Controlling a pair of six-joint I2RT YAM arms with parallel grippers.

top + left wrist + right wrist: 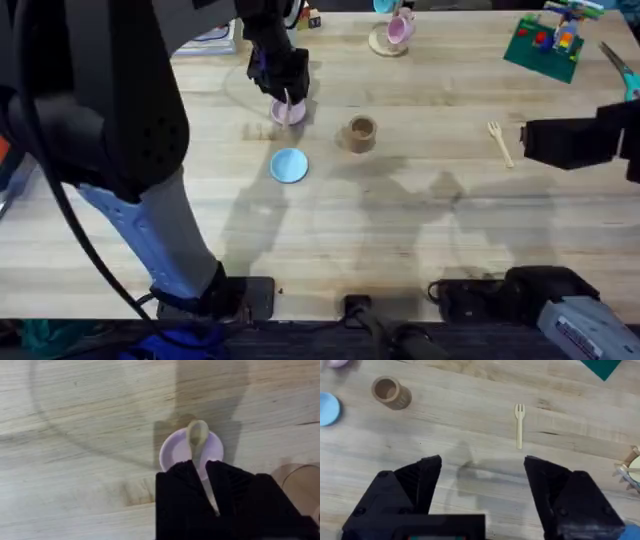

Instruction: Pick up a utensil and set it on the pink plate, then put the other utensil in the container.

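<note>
The wooden spoon [197,436] hangs bowl-first over the pink plate [176,452], its thin handle pinched between the black fingers of my left gripper [201,466]. From above, that gripper [286,88] hovers right over the pink plate [289,112] at the far left-centre. The wooden fork [500,142] lies flat on the table to the right, just left of my right gripper [535,142]. In the right wrist view the fork [520,425] lies beyond the wide-open right gripper [482,467], not touching it. The brown cylindrical container [361,133] stands upright between plate and fork, with nothing visible in it [391,392].
A light-blue plate [289,165] lies just in front of the pink one. A pink mug on a mug stand and a green baseplate with bricks [548,40] sit at the back. The left arm's large dark body blocks the left of the overhead view.
</note>
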